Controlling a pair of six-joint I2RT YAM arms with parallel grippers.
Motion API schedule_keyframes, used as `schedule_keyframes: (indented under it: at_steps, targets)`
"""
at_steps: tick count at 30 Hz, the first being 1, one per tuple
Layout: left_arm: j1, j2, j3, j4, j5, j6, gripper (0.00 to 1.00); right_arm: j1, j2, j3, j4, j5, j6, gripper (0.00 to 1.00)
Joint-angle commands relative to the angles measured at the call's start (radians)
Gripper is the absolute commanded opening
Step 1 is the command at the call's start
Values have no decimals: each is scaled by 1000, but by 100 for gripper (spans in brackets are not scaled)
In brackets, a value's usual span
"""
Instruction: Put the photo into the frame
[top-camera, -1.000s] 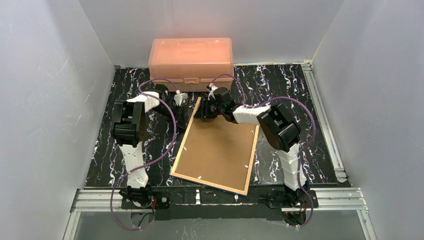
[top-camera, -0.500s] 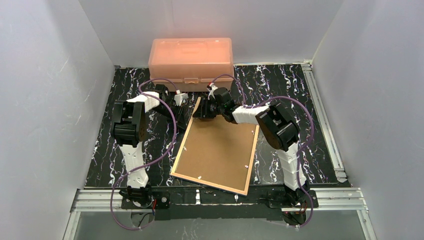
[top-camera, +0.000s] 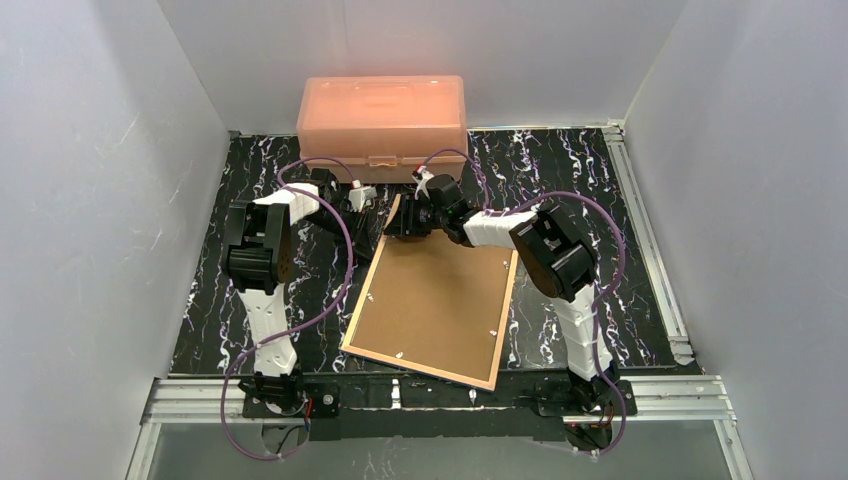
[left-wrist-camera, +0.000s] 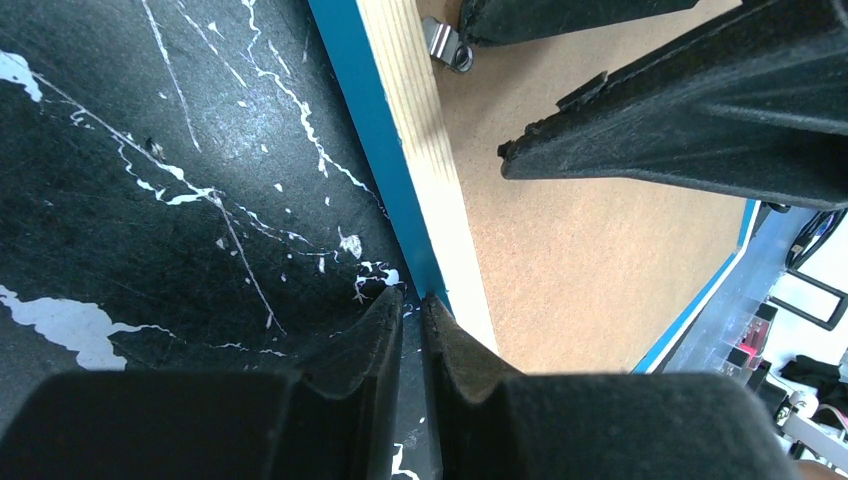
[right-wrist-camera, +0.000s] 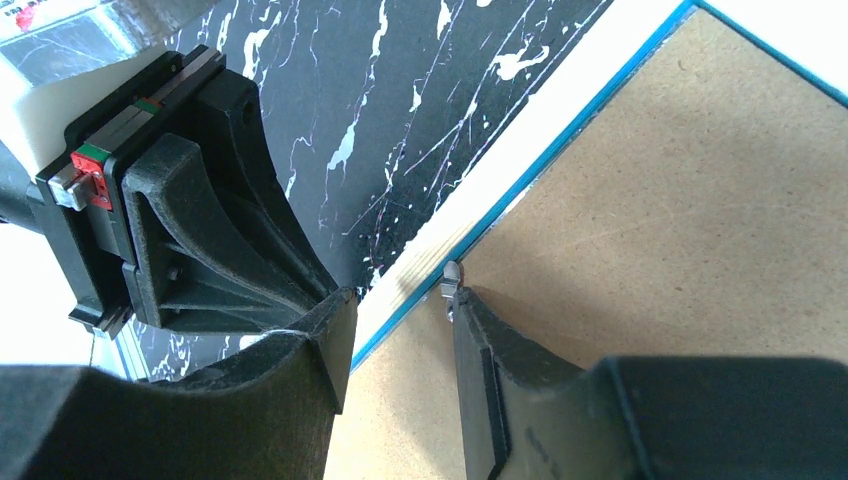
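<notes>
Right fingers (right-wrist-camera: 250, 400) half-open at frame (right-wrist-camera: 650, 200) edge, grip unclear, left fingers (left-wrist-camera: 350, 350) nearly closed, box (top-camera: 381, 110) shut

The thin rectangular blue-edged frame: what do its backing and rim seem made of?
The frame: its brown backing looks like matt fibreboard, even and grainless. Its pale rim looks like bare wood, showing grain lines; the blue edge seems painted.

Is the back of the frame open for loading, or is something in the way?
The backing board covers the whole back of the frame, with a metal clip on it beside the right gripper. No photo is in view.
</notes>
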Motion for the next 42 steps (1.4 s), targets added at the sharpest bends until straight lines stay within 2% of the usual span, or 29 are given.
schedule_keyframes:
  at_steps: [1,5,9,17,25,33,36,42]
  targets:
    - [-24,-63,3,-42,23,2,12,6,41,15,-58,15,-31,49]
    - [-24,-93,18,-48,29,-15,12,-6,0,-1,-60,33,-41,49]
    - [-24,-121,18,-59,31,-19,13,-16,-56,50,-98,44,-75,50]
    - [-24,-146,10,-63,42,-38,16,1,-66,46,-70,22,-48,50]
    - [-24,-97,-21,-20,38,-83,17,7,-70,47,16,-11,23,50]
    - [-13,-92,-45,2,28,-99,17,13,-38,54,5,0,32,50]
    - [6,-123,-61,-2,55,-80,18,11,-15,50,0,3,29,50]
    - [21,-221,-132,-35,63,88,18,2,34,38,-8,5,44,50]
